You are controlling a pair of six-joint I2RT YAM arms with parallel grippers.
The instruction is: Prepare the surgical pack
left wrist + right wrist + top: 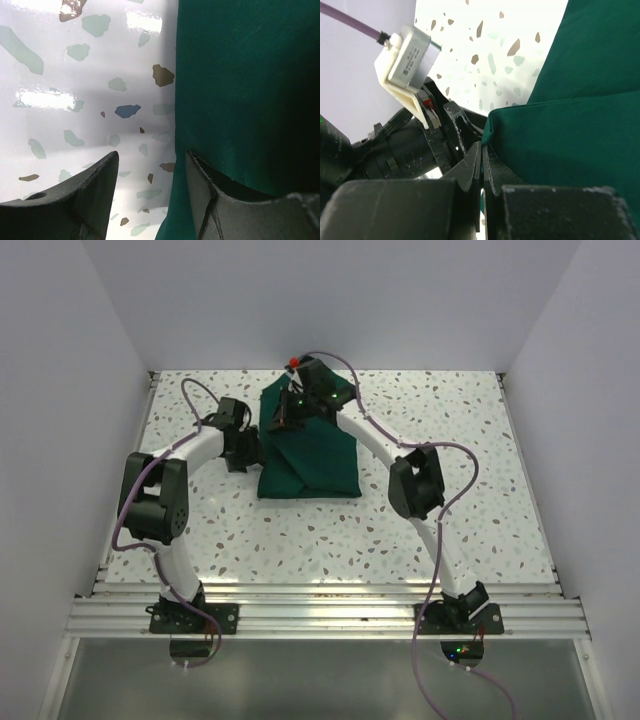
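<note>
One surgical pack [308, 462] lay mostly folded; last flap apparently untucked. Left gripper [150, 162]: apart, 9 o'clock edge. Right gripper [483, 147]: pressed together, left-side fold.

my left arm [158, 502] folds at the elbow and reaches inward, left gripper [151, 165] held low with jaws standing apart. my right arm [420, 490] arches far forward, right gripper [483, 147] clamped tight, pinching a cloth [580, 150] edge at the fingertips.
</note>
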